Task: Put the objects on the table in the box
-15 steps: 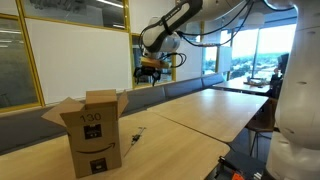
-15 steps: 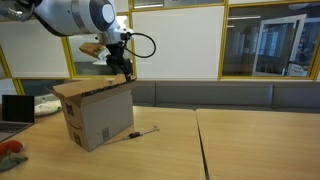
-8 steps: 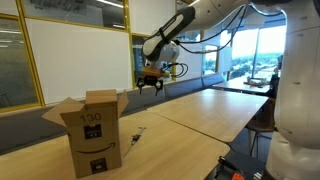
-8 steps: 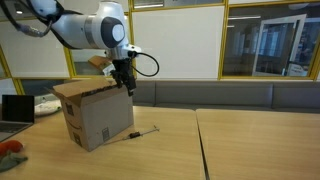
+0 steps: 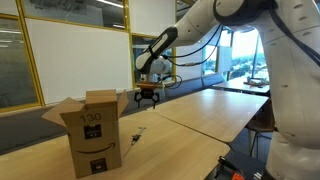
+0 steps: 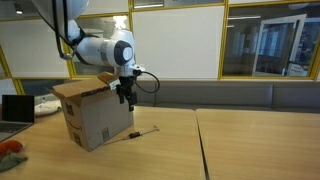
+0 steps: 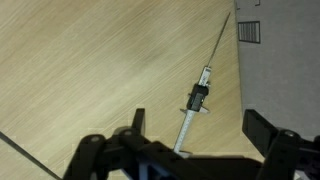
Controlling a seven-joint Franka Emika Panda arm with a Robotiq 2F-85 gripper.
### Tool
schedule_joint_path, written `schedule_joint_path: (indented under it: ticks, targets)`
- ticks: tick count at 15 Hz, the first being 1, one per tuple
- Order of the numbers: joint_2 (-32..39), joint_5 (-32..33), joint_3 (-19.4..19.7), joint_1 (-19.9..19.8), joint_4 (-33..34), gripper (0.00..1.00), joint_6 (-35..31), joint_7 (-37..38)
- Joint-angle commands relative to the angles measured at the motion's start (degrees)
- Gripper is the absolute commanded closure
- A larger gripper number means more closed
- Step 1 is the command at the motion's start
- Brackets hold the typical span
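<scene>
The box, a brown carton with open top flaps and "130" written on it, stands on the light wood table. One of the objects, a slim metal caliper-like tool with a dark head, lies on the table beside the box; in both exterior views it shows as a thin dark piece. My gripper hangs open in the air beside the box's top edge, over that tool, holding nothing. The box wall fills the wrist view's right side.
A laptop, a white item and an orange thing sit on the table to the left of the box in the second exterior view. A grey bench runs along the glass wall. The arm's white base stands close to an exterior camera.
The gripper has come down from above the box's flaps to beside its top edge, over the tool. Its jaws have stayed open.
</scene>
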State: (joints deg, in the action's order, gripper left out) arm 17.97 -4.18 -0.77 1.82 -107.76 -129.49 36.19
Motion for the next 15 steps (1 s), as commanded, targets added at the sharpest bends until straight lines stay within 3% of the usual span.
schedule_joint_path:
  ticks: [1, 8, 15]
  targets:
    - [7.3, -3.5, 0.1, 1.1, 8.7, 0.00, 3.3, -0.2]
    - [18.3, -10.1, -0.5, 1.2, 17.1, 0.00, 2.7, -1.3]
    - [26.6, -9.7, 0.8, 1.6, 23.9, 0.00, 3.8, 0.2]
